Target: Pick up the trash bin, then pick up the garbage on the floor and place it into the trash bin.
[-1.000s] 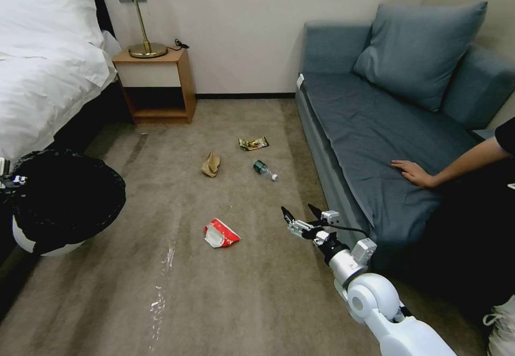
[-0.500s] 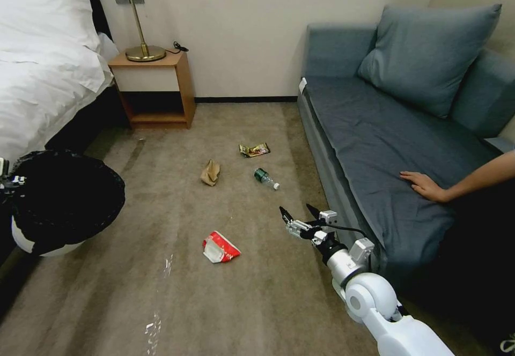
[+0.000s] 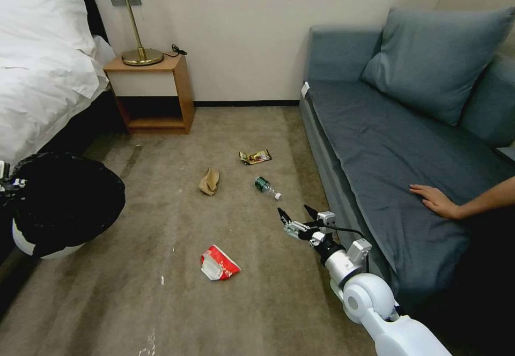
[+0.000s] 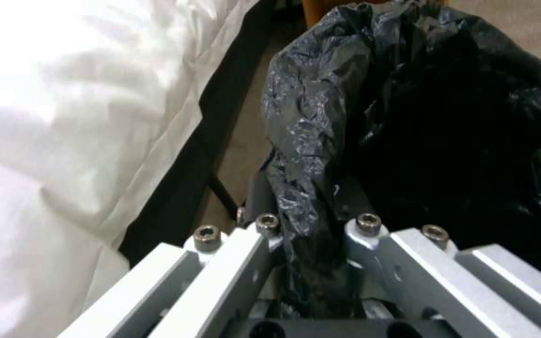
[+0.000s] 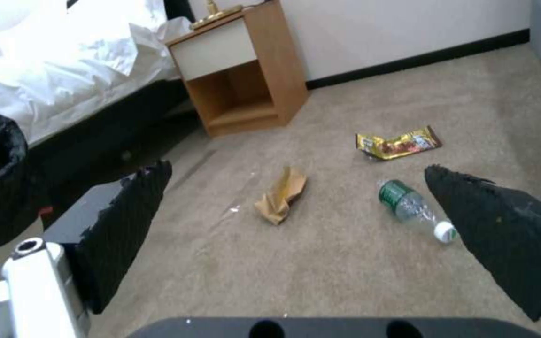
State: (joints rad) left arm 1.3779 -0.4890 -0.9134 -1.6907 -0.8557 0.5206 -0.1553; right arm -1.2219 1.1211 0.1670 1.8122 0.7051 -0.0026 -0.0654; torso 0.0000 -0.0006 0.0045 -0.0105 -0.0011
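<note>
In the head view, the trash bin (image 3: pixel 59 206), white with a black bag liner, hangs off the floor at the robot's left beside the bed (image 3: pixel 43 77), gripped at its rim by the left end effector (image 3: pixel 5 182). The right end effector (image 3: pixel 296 217) hovers over the carpet near the sofa (image 3: pixel 375 147), its fingers spread wide and empty. Four pieces of garbage lie on the floor: the red-and-white packet (image 3: pixel 219 262) nearest the robot, the brown paper bag (image 3: pixel 209 180), the plastic bottle (image 3: pixel 266 187) just ahead of the right end effector, and the gold wrapper (image 3: pixel 255 156) farthest off. The left wrist view shows the left end effector (image 4: pixel 311 263) clenched on a fold of the black bag at the rim; the risk, as I judge it, is that the loose liner slips or pulls free and the bin tilts or drops. In the right wrist view, the two black pads (image 5: pixel 127 225) of the right end effector (image 5: pixel 320 234) stand far apart, touching nothing. The bottle (image 5: pixel 414 209), being round, could roll away if nudged off-centre, and the flat wrapper (image 5: pixel 399 143) may be hard to pinch off the carpet.
</note>
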